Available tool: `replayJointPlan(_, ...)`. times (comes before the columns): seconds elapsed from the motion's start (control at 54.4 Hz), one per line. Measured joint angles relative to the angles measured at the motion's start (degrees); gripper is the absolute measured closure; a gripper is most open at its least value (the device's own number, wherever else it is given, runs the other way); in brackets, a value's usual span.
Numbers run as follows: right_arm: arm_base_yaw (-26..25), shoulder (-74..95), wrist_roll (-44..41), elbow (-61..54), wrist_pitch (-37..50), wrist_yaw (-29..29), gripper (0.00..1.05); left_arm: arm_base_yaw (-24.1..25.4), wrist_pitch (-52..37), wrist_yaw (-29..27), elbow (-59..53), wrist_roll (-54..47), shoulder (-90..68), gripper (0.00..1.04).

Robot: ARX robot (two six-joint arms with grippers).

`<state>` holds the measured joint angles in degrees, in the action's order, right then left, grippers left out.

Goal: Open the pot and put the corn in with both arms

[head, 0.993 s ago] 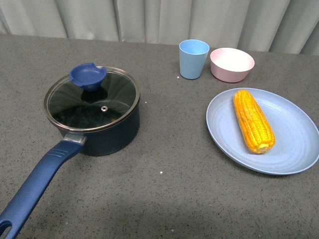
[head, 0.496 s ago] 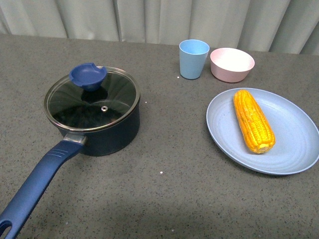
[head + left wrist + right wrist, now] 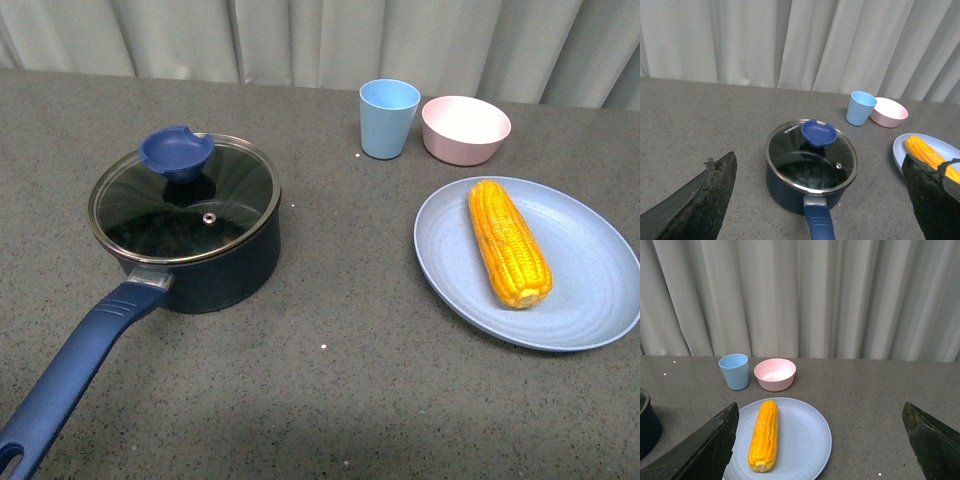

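Note:
The dark navy pot [image 3: 195, 255] stands at the left with its glass lid [image 3: 185, 200] on, blue knob [image 3: 176, 152] on the lid's far side, and its long blue handle [image 3: 70, 385] pointing to the near left corner. It also shows in the left wrist view [image 3: 810, 170]. The yellow corn [image 3: 509, 241] lies on a light blue plate [image 3: 590, 300] at the right, and shows in the right wrist view [image 3: 764, 435]. Neither arm shows in the front view. My left gripper [image 3: 820, 210] is open short of the pot on the near side. My right gripper [image 3: 820, 445] is open short of the plate on the near side.
A light blue cup [image 3: 388, 118] and a pink bowl [image 3: 465, 130] stand at the back, behind the plate. A pale curtain [image 3: 320, 35] hangs behind the grey table [image 3: 340, 400]. Bare table lies between pot and plate.

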<state>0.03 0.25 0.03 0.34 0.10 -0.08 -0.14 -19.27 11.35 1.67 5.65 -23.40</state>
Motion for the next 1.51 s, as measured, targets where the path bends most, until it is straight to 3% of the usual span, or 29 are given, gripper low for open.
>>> replayJointPlan(0.239,0.00,0.00,0.00,0.00,0.00,-0.02,0.09,-9.22,-34.34,-10.08,6.84,3.08,-39.23,0.06)
replayJointPlan(0.533,0.00,0.00,0.00,0.00,0.00,-0.02,0.09,-17.59,-49.77,-15.37,17.27,3.02,-68.19,0.06)
replayJointPlan(0.809,0.00,0.00,0.00,0.00,0.00,0.00,0.09,-19.63,-50.25,-18.93,27.69,1.99,-82.66,0.06)
replayJointPlan(1.177,0.00,0.00,0.00,0.00,0.00,0.00,0.09,-20.13,-47.04,-19.17,35.43,-0.96,-91.41,0.06)
replayJointPlan(1.508,0.00,0.00,0.00,0.00,0.00,-0.02,0.09,-18.05,-46.66,-19.34,39.60,-3.54,-96.63,0.06)
